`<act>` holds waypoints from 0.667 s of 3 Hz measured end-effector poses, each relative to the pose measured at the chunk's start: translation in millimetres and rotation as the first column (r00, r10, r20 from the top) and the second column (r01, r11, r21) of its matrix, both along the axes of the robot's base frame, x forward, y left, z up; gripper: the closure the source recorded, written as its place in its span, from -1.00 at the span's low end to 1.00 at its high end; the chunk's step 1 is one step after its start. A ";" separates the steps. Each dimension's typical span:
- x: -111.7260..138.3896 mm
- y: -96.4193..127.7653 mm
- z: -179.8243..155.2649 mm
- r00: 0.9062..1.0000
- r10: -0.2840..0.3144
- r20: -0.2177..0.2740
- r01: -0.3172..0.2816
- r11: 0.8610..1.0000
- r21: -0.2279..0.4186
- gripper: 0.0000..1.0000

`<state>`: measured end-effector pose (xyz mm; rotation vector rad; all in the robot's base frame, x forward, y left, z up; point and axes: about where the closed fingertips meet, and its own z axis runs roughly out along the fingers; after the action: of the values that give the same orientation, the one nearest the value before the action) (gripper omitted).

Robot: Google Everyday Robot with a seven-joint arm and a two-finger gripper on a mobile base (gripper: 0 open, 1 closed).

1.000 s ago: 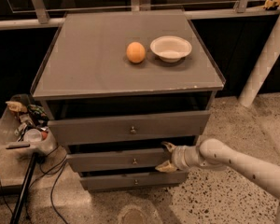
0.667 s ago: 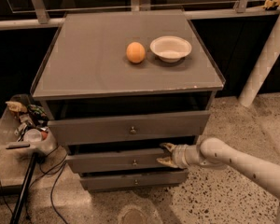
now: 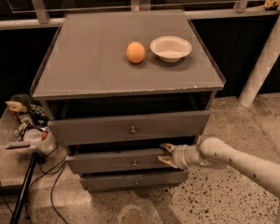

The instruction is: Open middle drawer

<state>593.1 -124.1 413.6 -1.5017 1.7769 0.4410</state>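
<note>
The grey cabinet (image 3: 130, 64) has three drawers. The middle drawer (image 3: 107, 163) is the second one, a shallow grey front with a small round metal knob (image 3: 135, 162) at its centre. It stands slightly out from the cabinet, with a dark gap above it. My gripper (image 3: 164, 154) comes in from the right on a white arm (image 3: 233, 160). Its fingers are spread, one at the drawer's top edge and one against the front, right of the knob. The top drawer (image 3: 130, 128) also stands out a little. The lowest drawer (image 3: 133, 180) is below.
An orange (image 3: 136, 52) and a white bowl (image 3: 171, 48) sit on the cabinet top. A clear bin of clutter (image 3: 25, 125) and cables (image 3: 51, 195) lie to the left on the floor. A white post (image 3: 266, 55) leans at the right.
The gripper has barely moved at the middle drawer front. The drawers have not visibly moved.
</note>
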 end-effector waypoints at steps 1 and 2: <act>-2.0 1.1 2.2 1.000 0.009 0.004 -0.009 1.000 0.002 1.00; -13.8 5.3 5.6 0.999 0.024 0.021 -0.024 1.000 0.014 1.00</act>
<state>579.3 -118.8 419.2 -1.5141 1.7375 0.4475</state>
